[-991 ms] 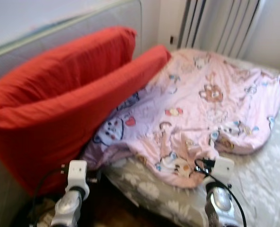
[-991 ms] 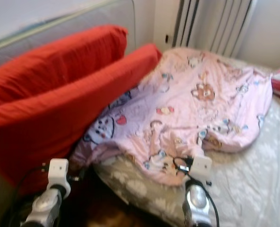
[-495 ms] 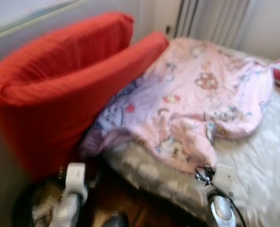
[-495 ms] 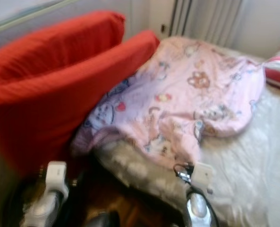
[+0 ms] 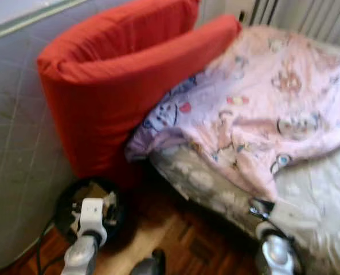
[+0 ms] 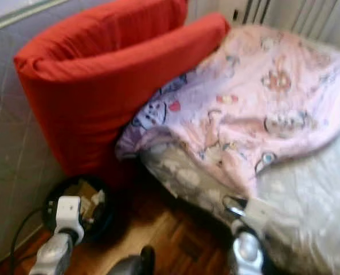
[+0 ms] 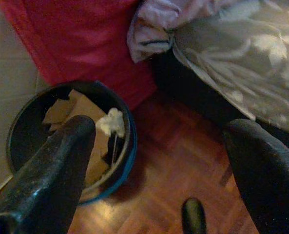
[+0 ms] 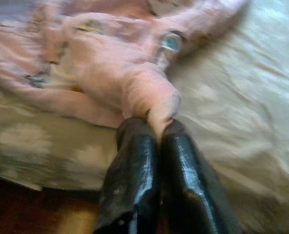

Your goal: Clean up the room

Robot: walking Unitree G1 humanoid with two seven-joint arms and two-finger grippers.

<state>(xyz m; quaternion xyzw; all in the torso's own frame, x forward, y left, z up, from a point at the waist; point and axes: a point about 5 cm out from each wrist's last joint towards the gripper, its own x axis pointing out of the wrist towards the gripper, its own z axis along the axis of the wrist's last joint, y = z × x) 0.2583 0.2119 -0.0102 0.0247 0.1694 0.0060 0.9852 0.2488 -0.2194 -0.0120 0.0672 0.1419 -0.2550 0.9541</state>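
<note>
A pink cartoon-print blanket (image 5: 261, 109) lies crumpled across the bed. My right gripper (image 8: 156, 127) is at its near corner, shut with a fold of the pink fabric pinched between the tips. My left gripper (image 7: 161, 129) hangs open above the wooden floor (image 7: 183, 161), nothing between its fingers (image 7: 61, 161). Just beside it a black waste bin (image 7: 127, 122) stands on the floor, holding cardboard scraps (image 7: 81, 112) and a crumpled white wad (image 7: 111, 122). In the left eye view the bin (image 5: 63, 200) sits at the foot of the red cushion.
One large folded red cushion leans against a grey quilted panel (image 5: 15, 143) at the left. The bed's grey flowered sheet (image 5: 198, 177) hangs over its near edge. A dark rounded object (image 7: 193, 217) sits on the floor below my left gripper.
The camera has tipped down and swung, bringing the floor and the bin into view. My right gripper stays at the blanket's near corner.
</note>
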